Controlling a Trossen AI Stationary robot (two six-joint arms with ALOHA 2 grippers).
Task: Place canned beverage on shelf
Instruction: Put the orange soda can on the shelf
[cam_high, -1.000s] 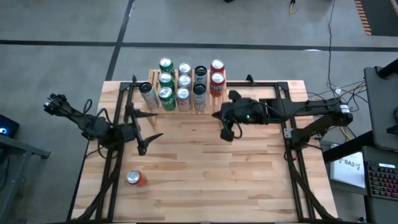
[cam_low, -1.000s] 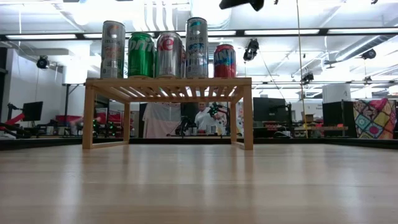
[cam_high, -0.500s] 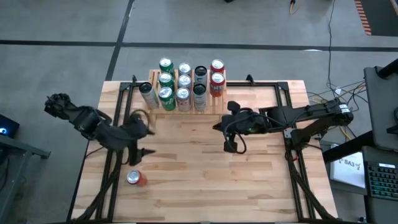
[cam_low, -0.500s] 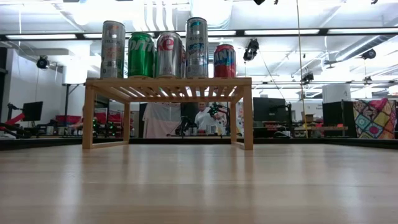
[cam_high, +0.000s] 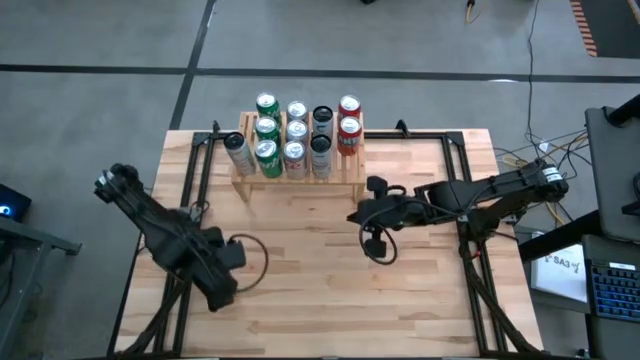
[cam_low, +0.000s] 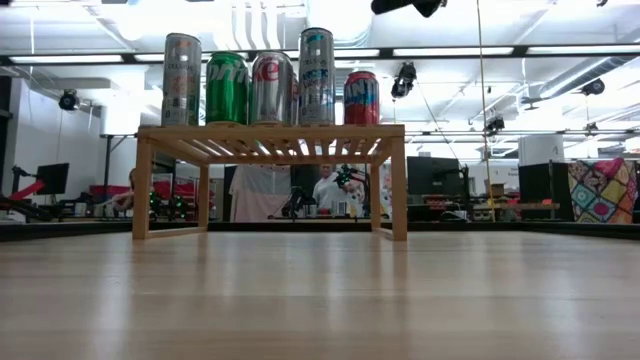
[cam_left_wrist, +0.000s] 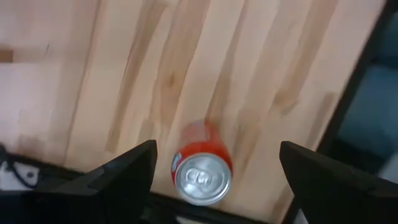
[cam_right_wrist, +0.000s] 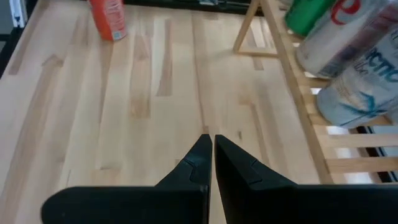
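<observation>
A red can (cam_left_wrist: 201, 171) stands upright on its base on the plank table, near the left front; it shows again far off in the right wrist view (cam_right_wrist: 109, 18). In the high view my left arm hides it. My left gripper (cam_high: 217, 287) (cam_left_wrist: 217, 149) hangs open above it, pointing down, one finger on either side of the can and clear of it. The shelf (cam_high: 300, 178) (cam_low: 270, 130) stands at the table's far edge with several cans upright on its slatted top. My right gripper (cam_high: 372, 247) (cam_right_wrist: 211, 155) is shut and hovers in front of the shelf, holding nothing.
Black frame rails (cam_high: 180, 250) (cam_high: 468, 255) run along the table's left and right sides. A cable loop (cam_high: 255, 262) hangs beside my left wrist. Bare planks (cam_high: 310, 290) lie between the two arms. The shelf's cans (cam_right_wrist: 348, 68) are close on one side of my right gripper.
My left gripper has swung toward the table's near edge, over the red can, and has tipped from nearly level to pointing down, rolling as it went. My right gripper, still shut, has drifted from the shelf toward the near edge and a little down.
</observation>
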